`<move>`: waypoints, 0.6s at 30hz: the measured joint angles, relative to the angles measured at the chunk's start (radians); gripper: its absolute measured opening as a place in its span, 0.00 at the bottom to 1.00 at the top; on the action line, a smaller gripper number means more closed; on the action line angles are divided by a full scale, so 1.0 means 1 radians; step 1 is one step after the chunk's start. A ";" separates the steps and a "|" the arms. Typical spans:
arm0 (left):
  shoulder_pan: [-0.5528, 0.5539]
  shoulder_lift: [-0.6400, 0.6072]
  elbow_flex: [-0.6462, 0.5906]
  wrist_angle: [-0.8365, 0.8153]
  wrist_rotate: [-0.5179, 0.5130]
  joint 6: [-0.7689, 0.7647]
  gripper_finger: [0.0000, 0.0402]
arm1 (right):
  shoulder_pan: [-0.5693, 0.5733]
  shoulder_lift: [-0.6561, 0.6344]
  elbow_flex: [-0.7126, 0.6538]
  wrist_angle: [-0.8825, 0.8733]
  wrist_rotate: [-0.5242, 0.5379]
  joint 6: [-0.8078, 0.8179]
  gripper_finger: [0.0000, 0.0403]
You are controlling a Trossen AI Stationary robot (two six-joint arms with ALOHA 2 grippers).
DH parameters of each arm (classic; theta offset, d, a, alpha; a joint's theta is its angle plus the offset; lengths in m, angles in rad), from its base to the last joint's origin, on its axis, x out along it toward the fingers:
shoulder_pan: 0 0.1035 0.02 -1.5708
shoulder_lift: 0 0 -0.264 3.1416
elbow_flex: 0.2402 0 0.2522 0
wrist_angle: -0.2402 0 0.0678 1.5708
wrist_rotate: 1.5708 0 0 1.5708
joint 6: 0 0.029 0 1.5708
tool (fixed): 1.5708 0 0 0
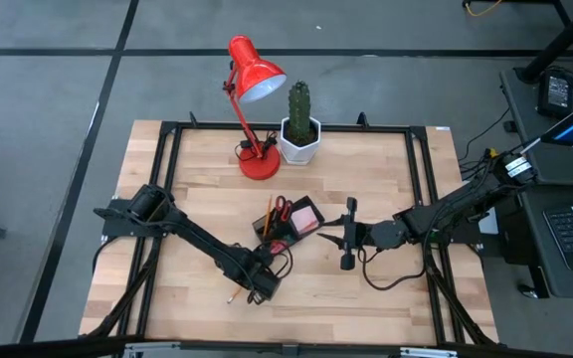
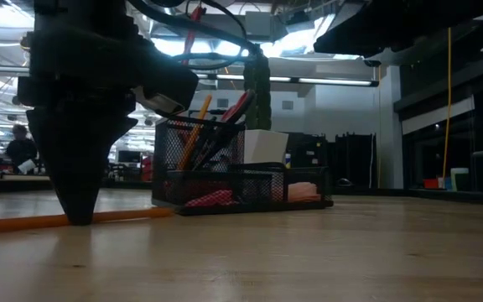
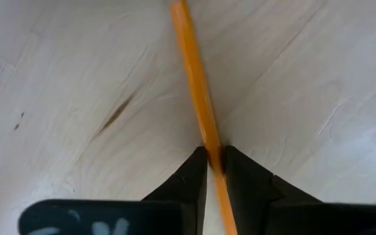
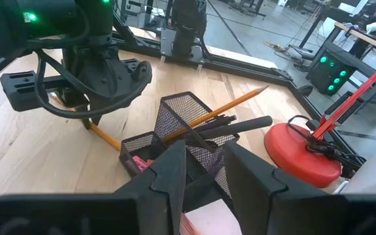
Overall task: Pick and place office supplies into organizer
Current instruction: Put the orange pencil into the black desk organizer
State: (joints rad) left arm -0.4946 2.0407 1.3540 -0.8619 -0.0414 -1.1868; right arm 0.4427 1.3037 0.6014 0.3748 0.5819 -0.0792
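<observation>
An orange pencil [image 3: 191, 59] lies flat on the wooden table, near its front edge [image 1: 233, 295]. My left gripper [image 3: 213, 163] stands over it with its fingers pointing down [image 2: 78, 220] and is closing on it. The black mesh organizer [image 1: 291, 221] sits mid-table and holds another orange pencil [image 4: 234, 104], a black pen [image 4: 240, 125], red-handled scissors [image 1: 281, 207] and a pink pad [image 1: 306, 216]. My right gripper [image 4: 204, 173] is open and hovers just right of the organizer [image 4: 175, 124] without touching it. My left gripper has the orange pencil's shaft [image 3: 207, 140] between its two fingertips. The fingers come from above, pointing down, and lie across the pencil. The pencil lies level along the table [image 2: 49, 221].
A red desk lamp [image 1: 257, 89] and a cactus in a white pot [image 1: 299, 129] stand at the far side. A black metal frame [image 1: 421, 199] rims the tabletop. Cables trail by both grippers. Bare wood lies left of and in front of the organizer.
</observation>
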 joint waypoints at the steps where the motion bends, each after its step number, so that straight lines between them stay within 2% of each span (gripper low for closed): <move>1: 0.000 0.000 0.000 0.000 0.000 0.011 0.12 | 0.000 0.000 0.000 0.000 0.000 0.000 0.27; 18: -0.033 -0.005 0.000 -0.034 -0.003 0.041 0.06 | 0.000 0.000 0.000 -0.003 0.000 0.000 0.27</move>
State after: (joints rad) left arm -0.5280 2.0359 1.3540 -0.8957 -0.0446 -1.1458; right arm 0.4428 1.3037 0.6014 0.3722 0.5819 -0.0788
